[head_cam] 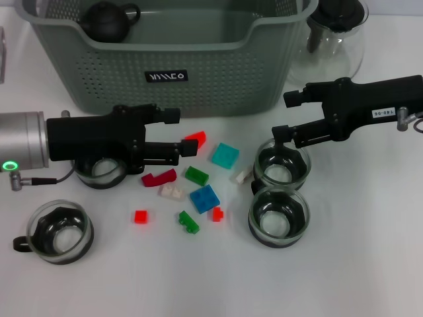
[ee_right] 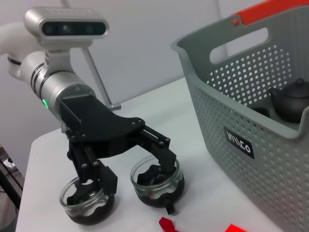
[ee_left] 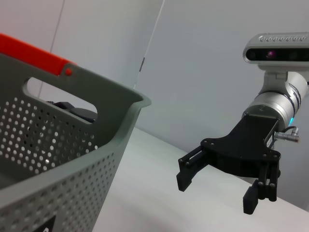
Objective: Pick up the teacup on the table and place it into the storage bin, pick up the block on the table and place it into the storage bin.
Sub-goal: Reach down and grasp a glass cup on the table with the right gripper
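Glass teacup (head_cam: 59, 232), 8 o'clock on the surface (head_cam: 344, 284), empty. Left gripper (head_cam: 173, 137), jaws apart, above a second teacup (head_cam: 100, 173). Storage bin (head_cam: 165, 59), 12 o'clock, holds a dark teapot (head_cam: 109, 20). Loose blocks (head_cam: 205, 197) at centre. Right gripper (head_cam: 285, 115), jaws apart, over two teacups (head_cam: 281, 165) at 3 o'clock. Glass teapot (head_cam: 334, 36), 1 o'clock.

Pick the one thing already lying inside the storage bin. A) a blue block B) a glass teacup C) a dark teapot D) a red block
C: in the head view a dark teapot sits inside the storage bin, in its corner on the robot's left, while the blue block, the red block and the glass teacups, such as the one nearest on the right, are all on the table.
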Motion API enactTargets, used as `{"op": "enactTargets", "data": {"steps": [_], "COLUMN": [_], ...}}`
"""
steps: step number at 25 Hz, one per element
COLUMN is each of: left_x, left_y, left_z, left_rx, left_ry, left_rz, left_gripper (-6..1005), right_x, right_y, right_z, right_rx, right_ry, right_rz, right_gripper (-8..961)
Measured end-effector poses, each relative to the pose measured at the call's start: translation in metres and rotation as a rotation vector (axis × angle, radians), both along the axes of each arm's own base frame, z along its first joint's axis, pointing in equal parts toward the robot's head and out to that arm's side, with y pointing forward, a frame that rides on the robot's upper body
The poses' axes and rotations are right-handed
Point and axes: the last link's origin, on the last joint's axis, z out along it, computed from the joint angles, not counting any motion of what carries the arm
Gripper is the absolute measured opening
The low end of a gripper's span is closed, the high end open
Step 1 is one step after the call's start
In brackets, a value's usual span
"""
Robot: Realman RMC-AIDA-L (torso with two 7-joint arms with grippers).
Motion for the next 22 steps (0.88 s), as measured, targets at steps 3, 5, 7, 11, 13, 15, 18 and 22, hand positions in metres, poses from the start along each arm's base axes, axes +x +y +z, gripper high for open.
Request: {"op": "enactTargets", "data": {"steps": [3, 5, 7, 11, 13, 15, 18, 22], "left_x": [-0.001, -0.002, -0.002, -0.002, -0.001, -0.001, 0.000, 0.000], "left_y": [0.000, 0.001, 0.002, 0.000, 0.000, 0.000, 0.000, 0.000], "left_z": [-0.003, -0.004, -0.004, -0.006, -0.006, -0.006, -0.005, -0.004], "left_rx": [-0.001, -0.001, -0.001, -0.011, -0.013, -0.012, -0.012, -0.008], "left_ry": [-0.002, 0.001, 0.002, 0.002, 0.002, 0.000, 0.000, 0.002], "left_rz": [0.032, 0.043, 0.051, 0.047, 0.044, 0.040, 0.036, 0.027], "left_gripper": [859, 859, 859, 860, 860, 860, 860, 860], "right_x": [0.000, -0.001, -0.001, -0.003, -0.003, -0.004, -0.008, -0.018], "right_y": [-0.001, -0.001, -0.001, 0.001, 0.002, 0.002, -0.001, -0.017], "right_z": [-0.003, -0.004, -0.004, -0.004, -0.004, -0.004, -0.006, 0.000], "right_rx": [-0.003, -0.004, -0.005, 0.004, 0.007, 0.010, -0.006, -0.089], "right_ry": [-0.004, -0.005, -0.009, -0.015, -0.016, -0.022, -0.036, -0.037], "right_rz": [0.000, 0.003, 0.006, 0.013, 0.017, 0.038, 0.103, 0.262], "right_gripper": [942, 942, 941, 941, 941, 941, 942, 942]}}
